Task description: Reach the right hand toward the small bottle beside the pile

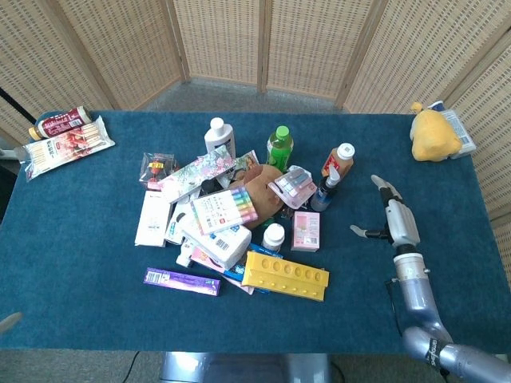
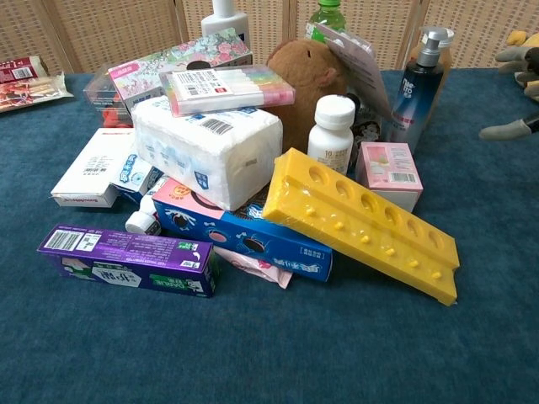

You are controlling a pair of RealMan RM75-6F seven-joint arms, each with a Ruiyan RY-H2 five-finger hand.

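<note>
My right hand (image 1: 393,220) hovers over the blue cloth to the right of the pile, fingers spread and holding nothing. A dark blue pump bottle (image 1: 326,190) and a brown bottle with a white cap (image 1: 338,160) stand at the pile's right edge, a short gap left of the hand. The chest view catches only the hand's fingers (image 2: 515,57) at the right border, right of the pump bottle (image 2: 418,84). A white pill bottle (image 1: 274,236) stands inside the pile. Of my left hand, only a grey tip (image 1: 7,321) shows at the lower left edge.
The pile holds a yellow tray (image 1: 285,275), pink box (image 1: 306,230), marker pack (image 1: 225,210), brown plush (image 1: 257,191), green bottle (image 1: 279,147) and white bottle (image 1: 218,136). A purple box (image 1: 181,281) lies in front. A yellow plush (image 1: 433,133) sits far right; snack packs (image 1: 65,141) far left.
</note>
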